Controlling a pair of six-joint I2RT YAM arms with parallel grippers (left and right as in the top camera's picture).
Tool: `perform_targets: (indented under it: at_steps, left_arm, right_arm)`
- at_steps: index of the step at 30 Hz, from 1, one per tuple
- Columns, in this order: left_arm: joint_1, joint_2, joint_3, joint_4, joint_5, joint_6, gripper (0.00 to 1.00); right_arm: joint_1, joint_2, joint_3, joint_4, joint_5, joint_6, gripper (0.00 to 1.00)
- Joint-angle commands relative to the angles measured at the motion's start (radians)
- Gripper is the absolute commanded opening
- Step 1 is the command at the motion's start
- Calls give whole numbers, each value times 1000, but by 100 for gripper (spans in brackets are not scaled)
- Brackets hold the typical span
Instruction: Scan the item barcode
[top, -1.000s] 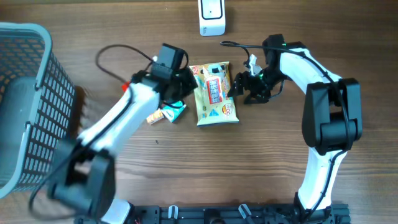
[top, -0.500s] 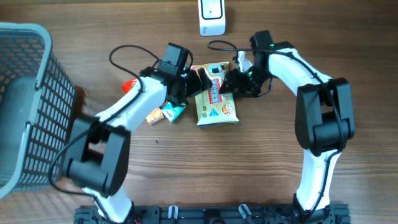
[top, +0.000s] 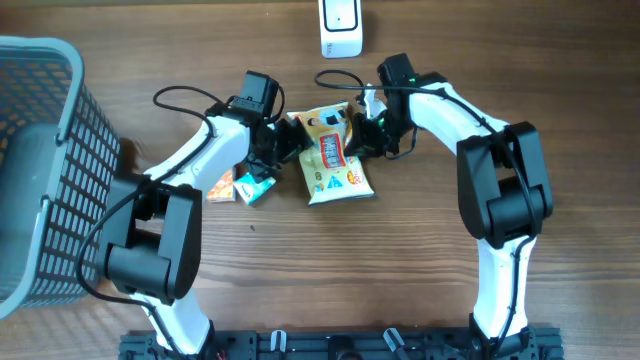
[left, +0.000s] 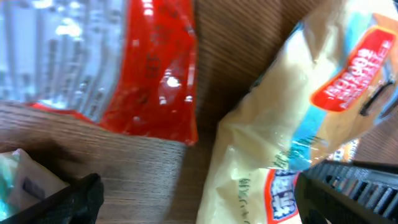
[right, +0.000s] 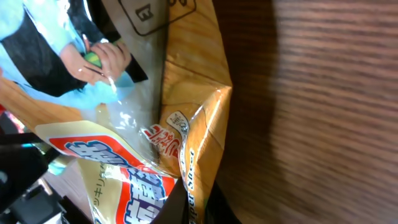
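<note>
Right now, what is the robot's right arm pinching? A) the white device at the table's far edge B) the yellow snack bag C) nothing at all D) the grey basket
B: in the right wrist view, the right gripper is shut on the crinkled edge of the yellow snack bag.

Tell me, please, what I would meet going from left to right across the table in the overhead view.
Grey plastic mesh basket → small orange-and-white packet → small teal-and-white carton → yellow plastic snack bag.
</note>
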Motion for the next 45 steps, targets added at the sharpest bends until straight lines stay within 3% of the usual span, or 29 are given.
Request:
perform_targets:
  at_steps: [1, 3, 6, 8, 11, 18, 20, 25, 26, 27, 28, 29, 33, 36, 40, 42, 45]
  left_arm:
    - [5, 7, -3, -13, -27, -2, 94]
    - [5, 7, -3, -12, -27, -2, 95]
    - [5, 7, -3, -5, -27, -3, 94]
    - [5, 7, -3, -7, -27, -2, 95]
    - [5, 7, -3, -8, -27, -2, 95]
    - [5, 7, -3, -10, -27, -2, 96]
    - [5, 7, -3, -10, -27, -2, 96]
    - [5, 7, -3, -10, -27, -2, 98]
    - [5, 7, -3, -10, -27, -2, 99]
    - [5, 7, -3, -10, -27, -2, 100]
    - [5, 7, -3, -10, -27, -2, 100]
    - [5, 7, -3, -11, -27, -2, 100]
    - [5, 7, -3, -24, 34, 37, 100]
    - [-3, 7, -3, -22, 166, 110, 98]
    - [-57, 7, -3, 16, 169, 111, 100]
    - [-77, 7, -3, 23, 134, 110, 100]
    - [-80, 7, -3, 14, 130, 110, 100]
  right_arm:
    - [-55, -12, 78, -105, 240, 1, 5]
    - [-79, -126, 158, -193, 478, 5, 4]
    - [-46, -352, 185, -275, 1081, 105, 4]
    - [-17, -401, 185, -307, 1302, 111, 4]
    - [-9, -388, 156, -311, 1386, 110, 4]
    - [93, -147, 106, -345, 1553, 113, 4]
    - [135, -106, 106, -351, 1515, 113, 4]
    - [220, -102, 118, -338, 1133, 105, 9]
    - [230, -104, 133, -341, 1030, 100, 19]
    - [233, -105, 148, -348, 961, 80, 42]
    - [232, -109, 176, -358, 859, 39, 85]
    - [225, -116, 211, -377, 787, 14, 100]
    - [42, -164, 489, -484, 357, -156, 100]
    - [-170, -157, 500, -539, 314, -236, 100]
    - [-370, -143, 279, -451, 145, -295, 100]
    - [-398, -143, 108, -312, -47, -430, 100]
    - [-399, -142, -80, -66, -113, -423, 100]
